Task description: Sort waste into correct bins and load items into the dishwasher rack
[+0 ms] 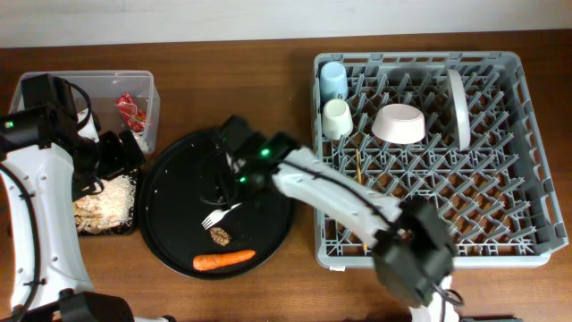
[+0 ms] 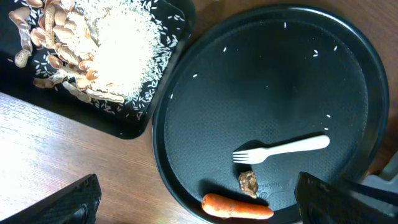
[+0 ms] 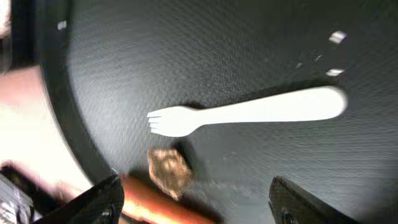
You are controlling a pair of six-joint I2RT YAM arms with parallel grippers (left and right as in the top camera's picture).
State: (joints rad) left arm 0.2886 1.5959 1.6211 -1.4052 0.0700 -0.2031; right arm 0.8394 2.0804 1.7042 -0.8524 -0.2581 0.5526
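Observation:
The white fork (image 1: 219, 215), small brown lump (image 1: 220, 236) and orange carrot (image 1: 223, 260) lie on the round black tray (image 1: 170, 224). My right gripper (image 1: 234, 152) hangs open above it, with the fork (image 3: 249, 111), lump (image 3: 168, 169) and carrot (image 3: 155, 208) below its fingers (image 3: 196, 202). My left gripper (image 1: 121, 152) is open and empty over the shallow black tray (image 1: 114, 225), which holds beige scraps (image 2: 106, 43). The clear box (image 1: 150, 89) holds the red wrapper (image 1: 130, 109). Small white scraps show on the round tray. The grey rack (image 1: 536, 161) holds the blue cup (image 1: 333, 79), cream cup (image 1: 337, 116), bowl (image 1: 399, 123), plate (image 1: 459, 107) and chopstick (image 1: 359, 165).
The right arm (image 1: 357, 201) stretches from the front across the rack's left front corner to the round tray. The left arm (image 1: 27, 179) stands along the table's left edge. Bare wood (image 2: 56, 155) lies between the shallow tray and the table front.

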